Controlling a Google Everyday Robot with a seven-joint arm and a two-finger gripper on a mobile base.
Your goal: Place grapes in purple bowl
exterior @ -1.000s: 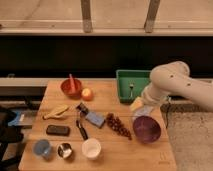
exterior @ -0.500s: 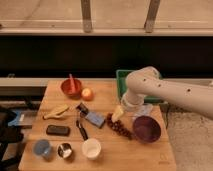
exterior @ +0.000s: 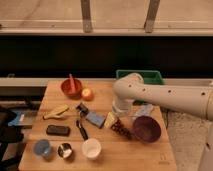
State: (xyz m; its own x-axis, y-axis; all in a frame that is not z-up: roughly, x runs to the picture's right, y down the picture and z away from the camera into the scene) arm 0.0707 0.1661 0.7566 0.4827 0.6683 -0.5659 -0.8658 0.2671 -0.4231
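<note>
While the white arm (exterior: 165, 97) reaches in from the right over the wooden table (exterior: 142, 154), the gripper (exterior: 112, 120) hangs low at the left end of the grapes (exterior: 122, 131); whether it is spread or closed cannot be told. The grapes lie on the table just beside the left rim of the purple bowl (exterior: 146, 129), between it and a blue sponge (exterior: 95, 119). A white cup (exterior: 91, 148) stands near the front edge, and a red-orange bowl (exterior: 71, 88) sits at the back left.

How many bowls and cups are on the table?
5: red-orange bowl back left, purple bowl right, white cup, shiny little bowl and blue cup along the front. The hand sits by the grapes; it may hide something.
</note>
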